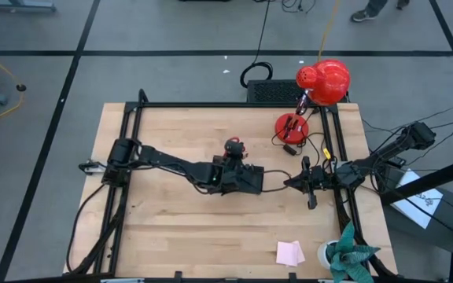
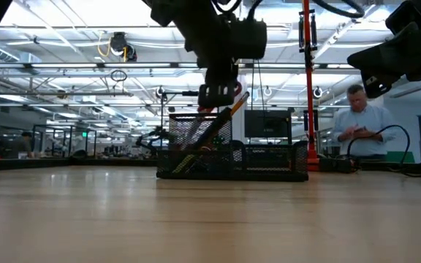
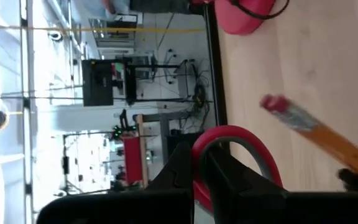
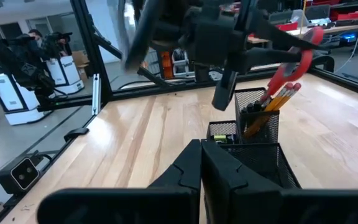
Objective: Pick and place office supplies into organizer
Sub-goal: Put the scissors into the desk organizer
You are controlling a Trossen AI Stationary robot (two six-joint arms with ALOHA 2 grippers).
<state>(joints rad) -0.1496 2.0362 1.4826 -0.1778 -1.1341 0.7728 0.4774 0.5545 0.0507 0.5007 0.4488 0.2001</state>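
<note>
Left gripper [image 1: 228, 159] hovered above black mesh organizer [image 2: 232, 155] at table centre, fingers pressed together, red-handled scissors pinched by the handle. Organizer's tall cup held orange pencils [image 4: 272, 106], all leaning. Right gripper [image 1: 293, 182] waited just beside organizer, fingers pressed together, empty. Pink sticky-note pad [image 1: 290, 252] lay well apart, near table's front edge.

Two dark, jointed arms here, matte black housings, black cables trailing off each base, blocky two-finger grippers.
</note>
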